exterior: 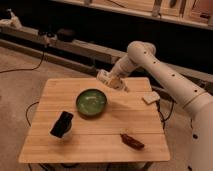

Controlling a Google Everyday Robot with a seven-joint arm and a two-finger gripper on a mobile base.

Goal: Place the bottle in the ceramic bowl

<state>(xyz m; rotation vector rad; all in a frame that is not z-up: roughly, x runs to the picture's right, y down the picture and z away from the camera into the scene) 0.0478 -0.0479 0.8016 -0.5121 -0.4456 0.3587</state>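
Note:
The green ceramic bowl (91,103) sits on the wooden table (95,145), left of centre, and I see nothing inside it. My gripper (113,81) hangs above the table's back edge, just up and right of the bowl. It is shut on the small white bottle (103,77), which sticks out to the left, tilted, off the table. The white arm (160,67) reaches in from the right.
A black object (62,124) lies at the table's left front. A dark reddish-brown oblong object (132,141) lies at the right front. A small white item (150,97) sits at the right edge. A low bench (75,46) and cables run behind the table.

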